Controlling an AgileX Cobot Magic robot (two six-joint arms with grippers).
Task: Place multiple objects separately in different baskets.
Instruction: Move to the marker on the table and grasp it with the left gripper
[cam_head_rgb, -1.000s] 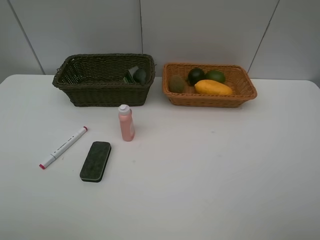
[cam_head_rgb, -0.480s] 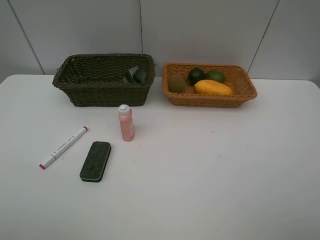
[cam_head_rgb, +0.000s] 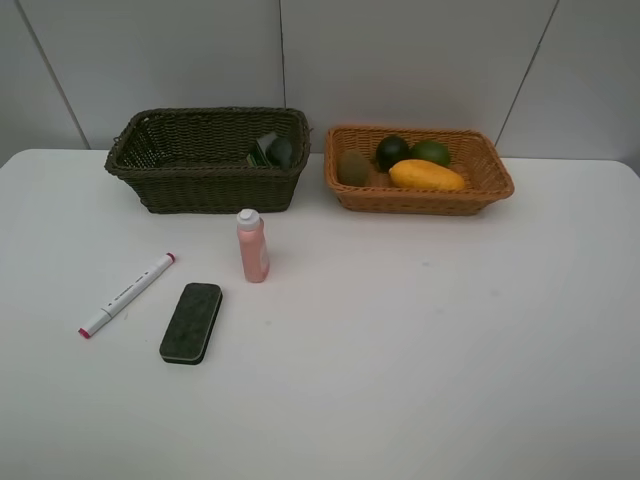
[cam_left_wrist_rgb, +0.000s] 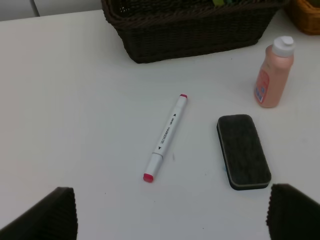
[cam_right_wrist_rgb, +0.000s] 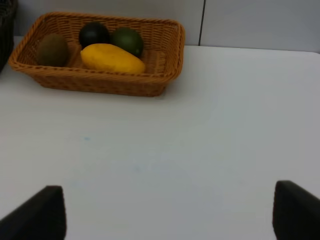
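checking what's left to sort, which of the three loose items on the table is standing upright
The pink bottle, white cap up. The white marker and the black eraser both lie flat.

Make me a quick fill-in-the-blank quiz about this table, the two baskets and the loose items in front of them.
1. The orange-tan basket holds ____ fruits.
2. The pink bottle stands ____ on the table.
3. Beside the black eraser lies a white ____.
4. The left gripper and the right gripper are both ____.

Missing words: four; upright; marker; open.
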